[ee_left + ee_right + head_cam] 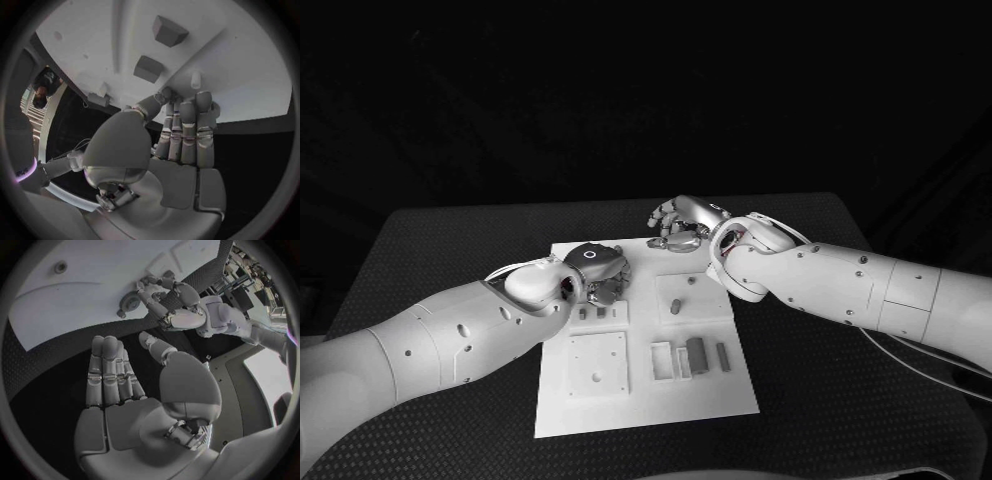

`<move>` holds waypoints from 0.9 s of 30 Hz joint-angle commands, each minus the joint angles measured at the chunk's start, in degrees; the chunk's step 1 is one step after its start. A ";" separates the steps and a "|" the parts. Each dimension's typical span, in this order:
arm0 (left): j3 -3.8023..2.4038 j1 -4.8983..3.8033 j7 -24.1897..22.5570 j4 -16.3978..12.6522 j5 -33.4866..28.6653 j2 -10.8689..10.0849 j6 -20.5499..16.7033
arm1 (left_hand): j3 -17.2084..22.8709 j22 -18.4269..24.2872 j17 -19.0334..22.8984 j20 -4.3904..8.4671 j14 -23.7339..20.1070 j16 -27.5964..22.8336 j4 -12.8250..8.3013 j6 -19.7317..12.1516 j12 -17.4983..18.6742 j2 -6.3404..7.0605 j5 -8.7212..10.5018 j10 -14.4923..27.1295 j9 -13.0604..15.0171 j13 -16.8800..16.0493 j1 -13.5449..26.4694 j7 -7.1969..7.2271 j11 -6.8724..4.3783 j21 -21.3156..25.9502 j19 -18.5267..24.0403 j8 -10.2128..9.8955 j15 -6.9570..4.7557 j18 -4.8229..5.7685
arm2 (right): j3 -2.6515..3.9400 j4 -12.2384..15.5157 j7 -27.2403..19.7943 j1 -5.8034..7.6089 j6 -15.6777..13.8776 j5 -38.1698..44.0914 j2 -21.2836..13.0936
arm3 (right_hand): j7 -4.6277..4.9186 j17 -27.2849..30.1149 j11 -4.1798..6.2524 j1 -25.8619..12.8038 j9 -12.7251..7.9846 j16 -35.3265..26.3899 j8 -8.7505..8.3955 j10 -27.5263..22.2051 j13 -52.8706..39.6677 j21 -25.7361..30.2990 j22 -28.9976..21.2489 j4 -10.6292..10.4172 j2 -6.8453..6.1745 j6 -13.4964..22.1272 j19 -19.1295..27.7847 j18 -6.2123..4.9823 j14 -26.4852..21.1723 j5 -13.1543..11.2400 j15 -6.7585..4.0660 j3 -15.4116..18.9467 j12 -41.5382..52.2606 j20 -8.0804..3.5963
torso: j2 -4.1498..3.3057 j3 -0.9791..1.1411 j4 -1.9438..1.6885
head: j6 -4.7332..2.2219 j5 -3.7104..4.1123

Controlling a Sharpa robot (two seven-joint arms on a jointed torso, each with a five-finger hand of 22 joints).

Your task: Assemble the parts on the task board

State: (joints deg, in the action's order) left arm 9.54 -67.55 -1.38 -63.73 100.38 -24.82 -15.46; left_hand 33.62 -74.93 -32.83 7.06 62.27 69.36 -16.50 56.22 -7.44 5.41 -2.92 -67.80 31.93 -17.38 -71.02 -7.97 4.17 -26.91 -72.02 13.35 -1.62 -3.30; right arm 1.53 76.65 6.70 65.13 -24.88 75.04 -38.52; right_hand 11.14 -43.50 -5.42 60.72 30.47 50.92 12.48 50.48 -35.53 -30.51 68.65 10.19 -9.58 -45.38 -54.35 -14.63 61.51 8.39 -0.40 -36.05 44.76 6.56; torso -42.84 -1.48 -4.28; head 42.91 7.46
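The white task board (pixel 646 400) lies in the middle of the table. My left hand (pixel 596 275) rests on its far left part, with the fingers held straight and close together (pixel 184 130) and nothing visible in them. Their tips reach a small upright peg (pixel 195 80), and two grey blocks (pixel 149 68) stand beyond it. My right hand (pixel 682 225) hangs at the board's far edge, its fingers straight and empty (pixel 112 375). From that wrist I see my left hand (pixel 178 310) beside a round part (pixel 130 302) on the board (pixel 81 290).
Grey bars (pixel 697 352) and a white frame (pixel 661 360) sit at the board's near right. A square plate with holes (pixel 599 365) sits at its near left, and a peg (pixel 675 306) stands mid-board. Dark table (pixel 444 250) surrounds the board.
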 commanded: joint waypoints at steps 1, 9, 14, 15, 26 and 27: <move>0.43 0.61 2.19 0.56 2.49 -0.34 3.52 | 1.06 -1.24 -0.03 0.36 0.20 0.33 0.14 0.86 -0.49 0.08 -0.14 -1.13 -0.05 -0.27 -0.94 0.12 0.17 -0.30 -0.40 0.43 -0.44 -4.08 | 0.01 0.01 -0.62 -0.02 -0.06 -0.17 0.04 | 0.37 -0.10 0.02 0.28 -0.06 -0.26 0.34 -0.27 0.07 0.25 0.10 -0.02 0.10 -0.07 0.01 -0.01 -0.13 0.18 -0.16 0.36 0.30 0.24 | 0.02 -0.01 -0.01 | 0.02 0.00; 0.43 0.66 2.09 0.55 2.49 -0.46 2.61 | 3.26 -1.22 0.24 1.21 1.73 0.30 0.05 3.45 -0.89 -0.17 -0.15 -4.00 0.07 -1.15 -1.64 1.21 -0.86 -1.02 -1.77 1.90 -1.43 -3.88 | 0.01 0.01 -0.67 -0.02 -0.07 -0.26 0.10 | 0.37 -0.15 0.02 0.26 -0.07 -0.30 0.35 -0.28 0.11 0.27 0.13 -0.06 0.12 -0.07 0.01 -0.04 -0.12 0.18 -0.16 0.37 0.32 0.27 | 0.01 0.01 0.02 | 0.02 -0.10; 0.42 0.71 1.87 0.63 2.49 -0.50 1.37 | 3.36 -1.31 -0.01 1.81 3.01 0.79 0.02 4.70 -1.09 -0.41 -0.12 -5.39 0.30 -1.75 -1.71 1.78 -1.47 -1.84 -2.97 2.62 -2.02 -3.84 | 0.01 0.01 -0.71 -0.02 -0.15 -0.27 0.14 | 0.37 -0.18 0.02 0.25 -0.08 -0.32 0.35 -0.28 0.14 0.28 0.15 -0.08 0.13 -0.07 0.01 -0.05 -0.11 0.18 -0.16 0.38 0.34 0.29 | 0.03 -0.02 -0.01 | -0.03 -0.15; 0.42 0.72 1.71 0.62 2.47 -0.53 1.00 | 3.30 -1.32 -0.12 1.97 3.32 0.95 0.02 4.98 -1.13 -0.44 -0.08 -5.72 0.36 -1.92 -1.61 1.91 -1.62 -2.07 -3.27 2.78 -2.17 -3.82 | 0.01 0.02 -0.71 -0.02 -0.18 -0.28 0.14 | 0.37 -0.19 0.02 0.25 -0.08 -0.33 0.36 -0.28 0.15 0.29 0.15 -0.08 0.12 -0.07 0.01 -0.06 -0.11 0.18 -0.16 0.39 0.35 0.29 | 0.03 -0.02 -0.02 | -0.04 -0.16; 0.35 0.78 0.54 -0.35 1.27 -1.28 -2.24 | 3.28 -1.31 -0.43 2.49 4.20 1.27 0.02 5.66 -1.07 -0.58 -0.04 -6.59 0.51 -2.49 -1.31 2.24 -2.03 -2.78 -4.16 3.17 -2.60 -3.77 | 0.01 -0.01 -0.78 -0.02 -0.33 -0.30 0.22 | 0.37 -0.26 0.02 0.24 -0.09 -0.37 0.36 -0.29 0.20 0.31 0.19 -0.12 0.11 -0.07 0.01 -0.10 -0.09 0.18 -0.16 0.41 0.38 0.33 | 0.04 0.01 0.00 | -0.28 -0.42; 0.32 0.78 0.50 -0.56 1.13 -1.45 -2.37 | 3.28 -1.31 -0.44 2.51 4.23 1.28 0.02 5.69 -1.07 -0.58 -0.04 -6.62 0.51 -2.51 -1.31 2.25 -2.04 -2.81 -4.19 3.19 -2.61 -3.77 | 0.01 -0.01 -0.78 -0.02 -0.35 -0.30 0.22 | 0.37 -0.27 0.02 0.24 -0.10 -0.38 0.37 -0.29 0.21 0.31 0.19 -0.12 0.12 -0.07 0.01 -0.10 -0.09 0.18 -0.16 0.41 0.39 0.33 | 0.04 0.01 0.00 | -0.28 -0.42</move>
State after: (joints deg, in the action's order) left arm 9.59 -67.18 -0.99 -64.30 101.66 -26.03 -17.91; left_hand 36.66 -74.91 -33.19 9.52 66.14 70.30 -16.42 61.51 -8.02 5.40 -2.84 -71.60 32.53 -18.16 -72.50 -5.71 1.20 -29.34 -75.88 16.15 -4.29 -2.01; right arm 1.53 76.62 6.56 65.12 -24.94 74.74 -38.35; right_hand 11.11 -43.70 -5.42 60.72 30.42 50.92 12.48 50.48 -35.40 -30.51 68.76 10.03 -9.59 -45.55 -54.36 -14.63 61.51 8.39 -0.40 -35.89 44.76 6.56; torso -42.82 -1.49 -4.28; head 42.69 7.06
